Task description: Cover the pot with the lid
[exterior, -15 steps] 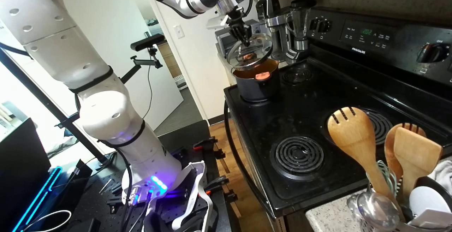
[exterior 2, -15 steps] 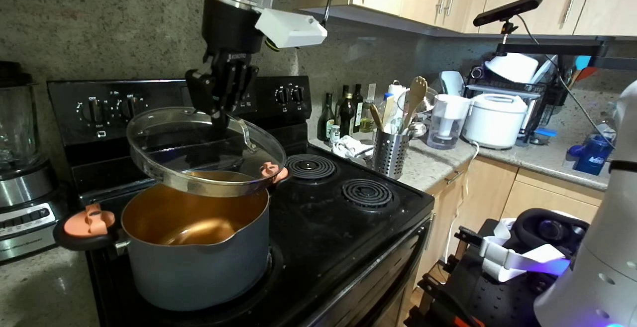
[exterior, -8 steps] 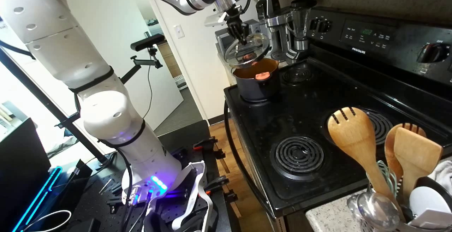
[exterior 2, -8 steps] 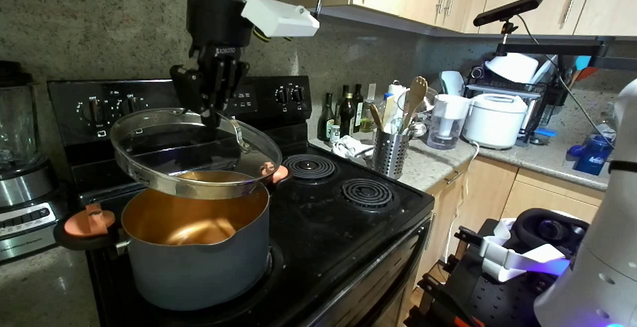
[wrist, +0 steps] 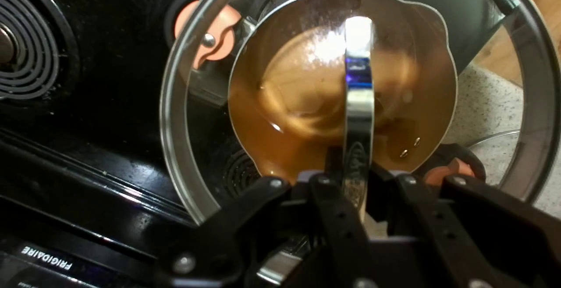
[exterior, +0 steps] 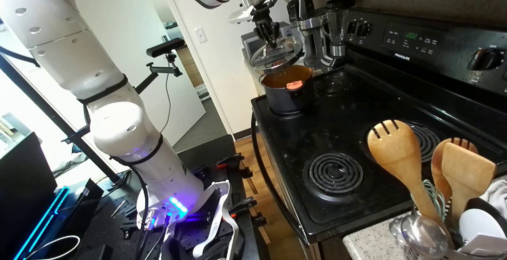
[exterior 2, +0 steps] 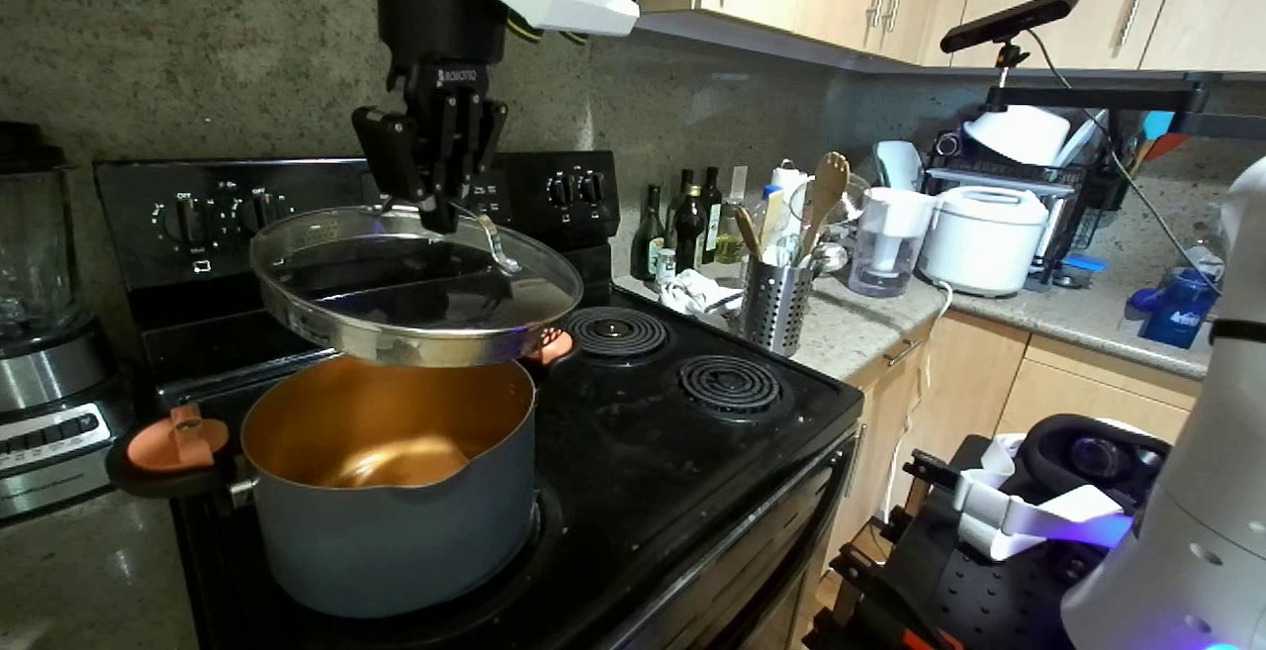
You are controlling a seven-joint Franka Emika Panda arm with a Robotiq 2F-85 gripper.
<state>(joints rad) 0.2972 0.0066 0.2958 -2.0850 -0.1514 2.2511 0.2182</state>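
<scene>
The pot (exterior 2: 396, 541) is dark grey outside and copper-orange inside, with two side handles bearing orange parts. It stands on a burner and also shows in an exterior view (exterior: 287, 97). The lid (exterior 2: 425, 345) is clear glass with a metal rim and an arched metal strap handle (wrist: 359, 90). My gripper (exterior 2: 435, 215) is shut on that handle and holds the lid above the pot, apart from it and slightly tilted. In the wrist view, the gripper (wrist: 357, 165) has the strap between its fingers. The lid (wrist: 173, 117) is offset from the pot's opening there, and the pot shows through the glass.
The black stove (exterior: 328, 133) has several coil burners and a rear control panel (exterior: 420, 42). A blender (exterior: 336, 34) and a coffee maker (exterior: 307, 26) stand beyond the pot. A utensil holder (exterior 2: 776, 304) and several bottles (exterior 2: 692, 220) stand on the counter.
The lid stays in my gripper. It shifted slightly sideways, then rose a little, and it now hangs more level than before. The pot has not moved.
</scene>
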